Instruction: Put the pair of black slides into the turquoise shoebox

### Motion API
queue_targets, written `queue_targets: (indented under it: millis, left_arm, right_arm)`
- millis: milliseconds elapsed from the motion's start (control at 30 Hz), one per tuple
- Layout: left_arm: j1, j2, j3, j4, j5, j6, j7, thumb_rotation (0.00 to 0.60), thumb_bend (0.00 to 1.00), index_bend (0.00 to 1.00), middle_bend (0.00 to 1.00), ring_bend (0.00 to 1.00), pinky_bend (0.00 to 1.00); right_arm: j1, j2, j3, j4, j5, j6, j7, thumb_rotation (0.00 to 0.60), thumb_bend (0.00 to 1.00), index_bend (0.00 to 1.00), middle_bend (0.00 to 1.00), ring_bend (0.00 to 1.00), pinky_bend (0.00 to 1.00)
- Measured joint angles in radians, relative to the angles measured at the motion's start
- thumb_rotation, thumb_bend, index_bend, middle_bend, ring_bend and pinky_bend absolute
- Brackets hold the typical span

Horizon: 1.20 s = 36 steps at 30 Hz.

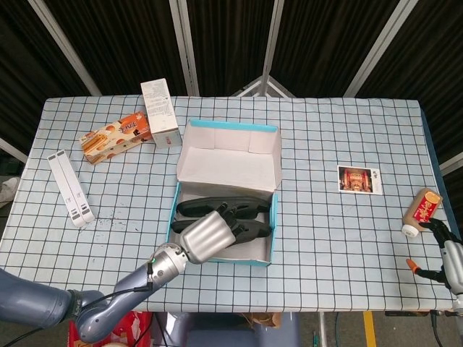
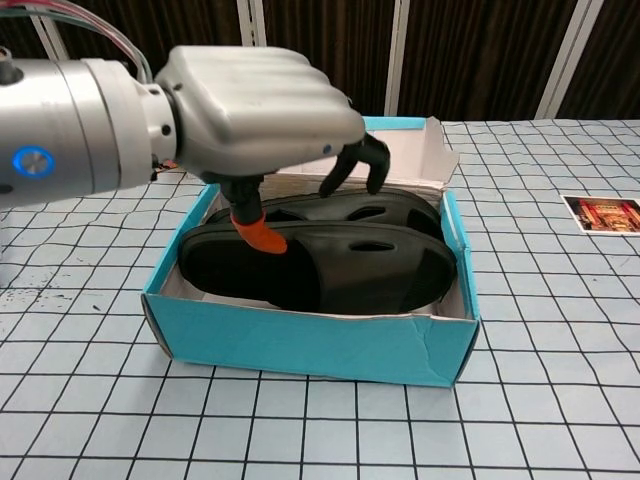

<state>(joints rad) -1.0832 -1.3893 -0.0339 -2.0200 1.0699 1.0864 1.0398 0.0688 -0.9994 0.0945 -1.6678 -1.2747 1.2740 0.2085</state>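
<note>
Both black slides lie side by side inside the turquoise shoebox [image 1: 259,258], one slide [image 1: 214,207] toward the lid and the other slide [image 1: 249,230] toward the front wall. In the chest view the near slide [image 2: 330,268] and far slide [image 2: 345,209] fill the shoebox [image 2: 310,342]. My left hand [image 1: 208,236] hovers over the box's left front part, fingers loosely bent down and spread, holding nothing; in the chest view this left hand [image 2: 255,105] is above the slides, its orange thumb tip close over the near one. My right hand [image 1: 450,259] hovers at the table's right front corner, empty.
The box's white-lined lid [image 1: 230,165] stands open toward the back. A white carton [image 1: 160,112], an orange snack box [image 1: 114,136] and white strips [image 1: 70,186] lie at the left. A photo card [image 1: 359,179] and a small bottle [image 1: 422,208] lie at the right.
</note>
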Motion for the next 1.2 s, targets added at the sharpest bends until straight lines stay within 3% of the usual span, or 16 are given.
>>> queue_targets:
  millis: [200, 667, 1200]
  left_arm:
    - [0.045, 0.008, -0.003, 0.055, 0.024, 0.012, -0.056, 0.6, 0.27, 0.33, 0.47, 0.29, 0.34]
    - [0.066, -0.095, 0.009, 0.23, 0.056, -0.033, -0.132, 0.6, 0.27, 0.32, 0.48, 0.31, 0.35]
    - [0.082, -0.13, 0.024, 0.308, 0.068, -0.045, -0.076, 0.6, 0.27, 0.34, 0.5, 0.33, 0.35]
  right_arm:
    - [0.002, 0.002, -0.002, -0.005, -0.002, -0.005, -0.002, 0.6, 0.23, 0.24, 0.15, 0.23, 0.27]
    - [0.001, 0.004, -0.001, 0.003, 0.005, -0.008, 0.005, 0.6, 0.23, 0.25, 0.15, 0.23, 0.27]
    - [-0.001, 0.005, -0.002, 0.006, 0.004, -0.01, 0.01, 0.6, 0.23, 0.25, 0.15, 0.23, 0.27]
